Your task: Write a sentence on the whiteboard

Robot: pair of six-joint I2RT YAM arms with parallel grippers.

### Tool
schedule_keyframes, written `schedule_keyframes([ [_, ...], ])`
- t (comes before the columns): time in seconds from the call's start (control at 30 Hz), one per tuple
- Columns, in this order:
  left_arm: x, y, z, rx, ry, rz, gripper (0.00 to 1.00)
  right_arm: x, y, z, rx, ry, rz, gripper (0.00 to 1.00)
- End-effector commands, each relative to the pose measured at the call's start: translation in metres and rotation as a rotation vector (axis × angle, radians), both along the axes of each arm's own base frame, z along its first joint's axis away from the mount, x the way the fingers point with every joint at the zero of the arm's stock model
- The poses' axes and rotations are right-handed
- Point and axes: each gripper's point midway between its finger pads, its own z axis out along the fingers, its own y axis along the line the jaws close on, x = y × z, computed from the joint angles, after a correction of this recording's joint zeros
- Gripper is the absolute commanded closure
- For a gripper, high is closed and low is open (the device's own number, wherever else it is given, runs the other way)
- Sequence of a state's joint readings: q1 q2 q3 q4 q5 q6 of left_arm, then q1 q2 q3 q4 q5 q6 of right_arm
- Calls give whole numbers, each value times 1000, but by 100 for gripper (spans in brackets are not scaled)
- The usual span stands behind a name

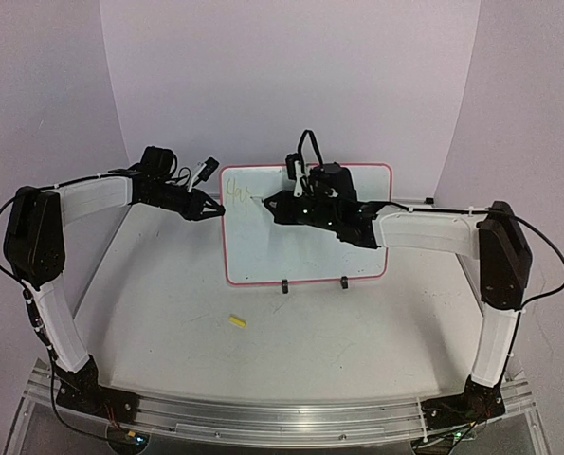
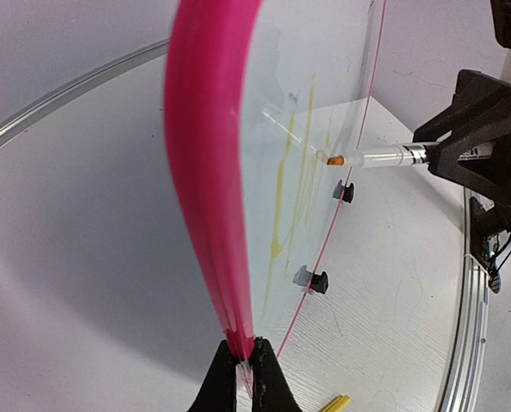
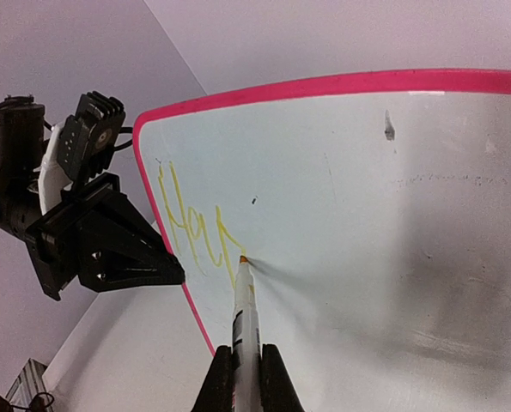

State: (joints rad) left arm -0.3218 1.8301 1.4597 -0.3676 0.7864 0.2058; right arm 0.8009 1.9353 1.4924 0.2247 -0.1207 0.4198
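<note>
Pinching the left pink edge of the whiteboard (image 1: 310, 256) with the left gripper (image 2: 245, 360) — fingers closed tight on the rim, on the upper half of that edge. Clamping a marker (image 3: 245, 309) in the right gripper (image 3: 246, 356), jaws shut on the barrel, orange tip touching the white face at the rightmost stroke. Standing upright on two black clip feet (image 1: 284, 285) toward the back of the table (image 1: 168, 313), face turned to the arm bases. Showing only the start of the sentence (image 3: 191, 227) in the upper left corner — thin yellow letters, an H and about two more, faint from the top view. Noted on the table in front of the board, well apart from it: a small yellow piece (image 1: 237, 321), too small to identify.
</note>
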Motion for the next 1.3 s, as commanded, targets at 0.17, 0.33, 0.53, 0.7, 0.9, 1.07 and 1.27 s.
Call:
schedule_keyframes([
  [0.17, -4, -1, 32, -19, -94, -10, 100, 9, 12, 0, 13, 5, 22, 100],
  [0.33, -4, -1, 31, -18, -94, -9, 100, 8, 13, 5, 21, -3, 29, 100],
  [0.53, -3, 0, 31, -17, -93, -7, 100, -9, 8, 35, 74, -55, 87, 100],
  [0.7, -4, 0, 31, -15, -94, -8, 100, -15, -1, 49, 93, -82, 74, 100],
  [0.9, -4, 0, 30, -14, -93, -7, 100, -10, -7, 48, 78, -93, 31, 100],
  [1.07, -4, 0, 30, -13, -92, -7, 100, -1, -8, 44, 62, -87, -9, 100],
  [1.27, -4, 0, 30, -12, -93, -7, 100, 6, -4, 33, 41, -63, -19, 100],
])
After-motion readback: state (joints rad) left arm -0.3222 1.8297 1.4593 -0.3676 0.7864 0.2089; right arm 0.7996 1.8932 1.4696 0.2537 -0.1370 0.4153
